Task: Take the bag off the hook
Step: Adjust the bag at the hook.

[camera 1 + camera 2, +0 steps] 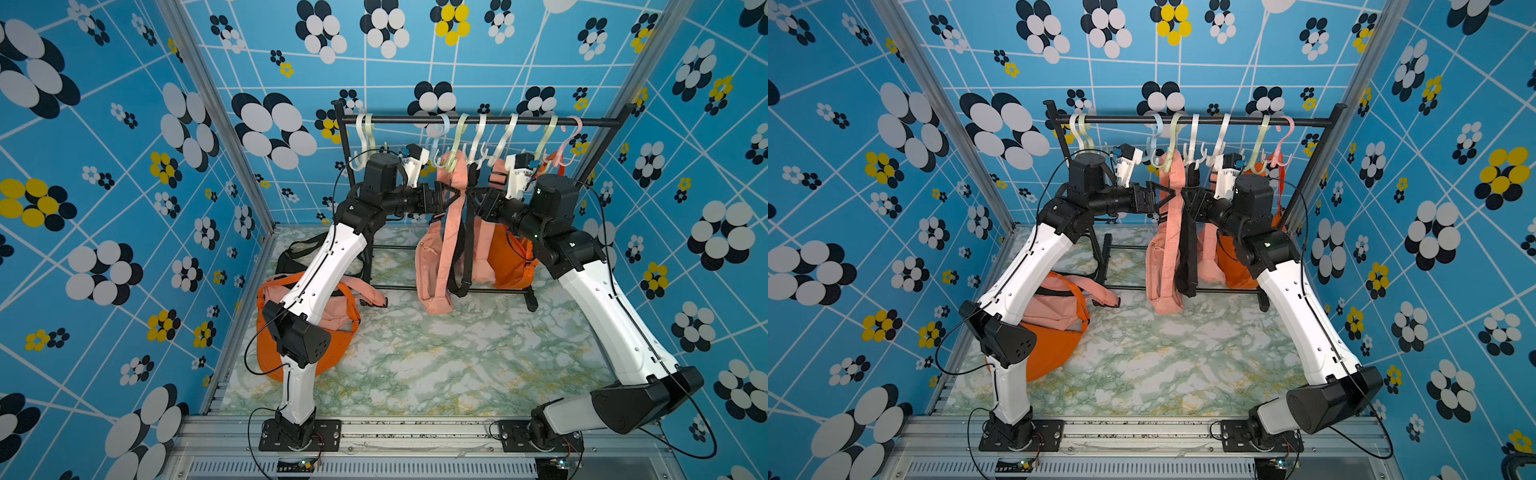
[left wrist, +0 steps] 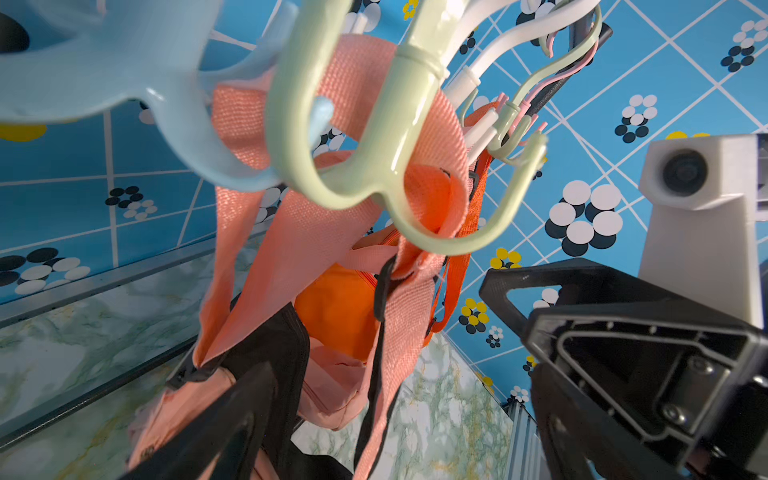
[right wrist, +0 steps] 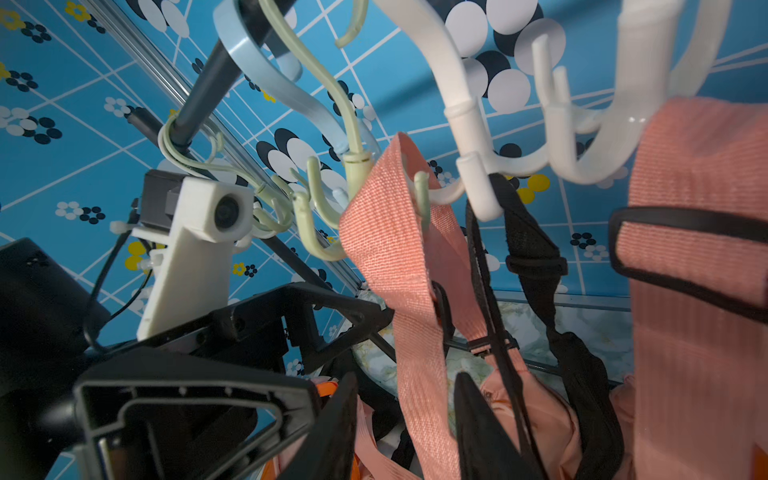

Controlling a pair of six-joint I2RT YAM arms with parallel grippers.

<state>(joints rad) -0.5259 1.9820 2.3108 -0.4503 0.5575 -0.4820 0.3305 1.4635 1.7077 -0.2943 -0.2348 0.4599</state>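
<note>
Marble tabletop [image 1: 415, 365], rack [image 1: 399, 120] along its far edge, and the pink bag [image 1: 428, 270] hangs by its strap [image 3: 390, 232] from the pale green hook [image 1: 455, 145] mid-rail. Left gripper [image 2: 374, 328] gapes wide at the strap; right gripper [image 3: 406, 378] has jaws slightly apart around it.

Eight hooks [image 1: 460, 137] are hanging on the one rail [image 1: 399, 120], and four bags [image 1: 428, 270] are dangling from them. Three more bags are lying on the table [image 1: 415, 365], while two robot arms [image 1: 328, 266] are leaning toward the rail.
</note>
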